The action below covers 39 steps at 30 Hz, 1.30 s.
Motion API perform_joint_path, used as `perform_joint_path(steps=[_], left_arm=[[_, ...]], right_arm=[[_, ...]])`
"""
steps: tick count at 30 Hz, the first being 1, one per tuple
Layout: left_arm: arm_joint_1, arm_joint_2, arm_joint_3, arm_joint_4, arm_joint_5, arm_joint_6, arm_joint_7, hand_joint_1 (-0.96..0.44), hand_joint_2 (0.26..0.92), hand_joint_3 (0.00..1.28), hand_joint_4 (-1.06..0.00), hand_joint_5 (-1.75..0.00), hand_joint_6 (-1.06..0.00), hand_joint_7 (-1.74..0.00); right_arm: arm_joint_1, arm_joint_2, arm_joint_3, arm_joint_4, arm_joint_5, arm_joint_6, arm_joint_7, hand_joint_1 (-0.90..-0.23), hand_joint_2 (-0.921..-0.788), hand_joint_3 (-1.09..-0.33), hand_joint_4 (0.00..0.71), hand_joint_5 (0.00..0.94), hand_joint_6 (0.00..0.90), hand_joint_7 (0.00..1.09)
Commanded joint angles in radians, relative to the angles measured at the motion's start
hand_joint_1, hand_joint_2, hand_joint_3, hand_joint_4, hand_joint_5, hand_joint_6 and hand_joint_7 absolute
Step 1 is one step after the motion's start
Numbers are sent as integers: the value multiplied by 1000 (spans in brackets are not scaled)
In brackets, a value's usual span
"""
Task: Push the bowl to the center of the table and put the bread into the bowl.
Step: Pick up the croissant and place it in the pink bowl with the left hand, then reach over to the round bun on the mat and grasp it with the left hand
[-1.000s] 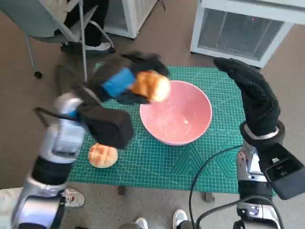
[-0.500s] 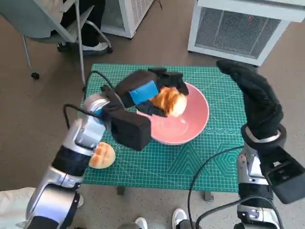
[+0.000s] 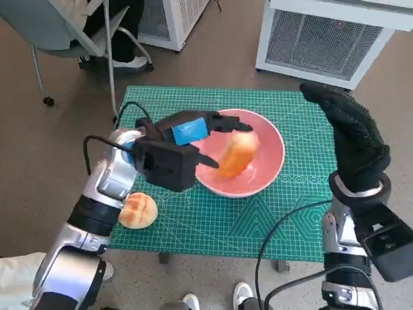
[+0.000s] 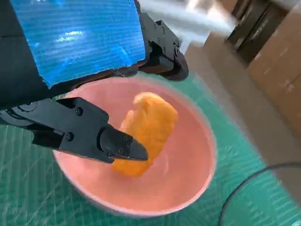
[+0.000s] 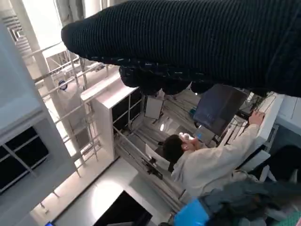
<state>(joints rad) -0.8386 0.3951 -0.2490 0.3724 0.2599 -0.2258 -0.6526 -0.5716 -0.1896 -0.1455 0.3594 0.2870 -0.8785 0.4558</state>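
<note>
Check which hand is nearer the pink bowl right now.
Left. The left hand is over the pink bowl, fingers spread around the bread inside it. The right hand is raised beyond the bowl's right side, apart from it.

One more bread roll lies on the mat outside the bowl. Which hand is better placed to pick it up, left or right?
Probably the left. The left hand is open over the pink bowl, and the second roll lies beside the left forearm near the mat's front left corner. The right hand is raised past the mat's far right side.

The bowl (image 3: pixel 248 165) sits mid-desk (image 3: pixel 290 219) with one bread (image 3: pixel 235 154) in it. Another bread (image 3: pixel 137 210) lies left of the bowl, nearer the desk's front edge.
</note>
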Motion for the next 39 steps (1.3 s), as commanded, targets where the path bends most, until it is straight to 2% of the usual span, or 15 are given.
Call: perform_joint_path(steps=[1,11,21,30,39], left_arm=[[82,44,69,-155,-45,-32,33,-203,921,24,-199,-17,-392,-68],[288,180,260,-509,-107,-18,47,-242,911,8,-325,-28,-501,-84],[494,329,407,-646,-147,38,1,-236,889,0,-381,-27,-546,-93],[665,415,448,-728,-97,107,-23,-240,891,1,-386,-10,-534,-63],[759,432,436,-683,-81,77,-11,-205,886,0,-379,0,-517,-27]], right_arm=[[20,5,6,8,-10,1,-7,-587,-921,-743,262,0,-1,629],[12,11,11,28,8,-13,3,-598,-921,-740,257,0,-1,630],[14,12,20,17,20,-6,6,-611,-921,-736,257,0,-1,630],[7,7,27,28,37,-1,17,-612,-921,-734,257,0,-1,629],[-7,9,27,55,54,1,38,-609,-921,-733,257,0,-1,629]])
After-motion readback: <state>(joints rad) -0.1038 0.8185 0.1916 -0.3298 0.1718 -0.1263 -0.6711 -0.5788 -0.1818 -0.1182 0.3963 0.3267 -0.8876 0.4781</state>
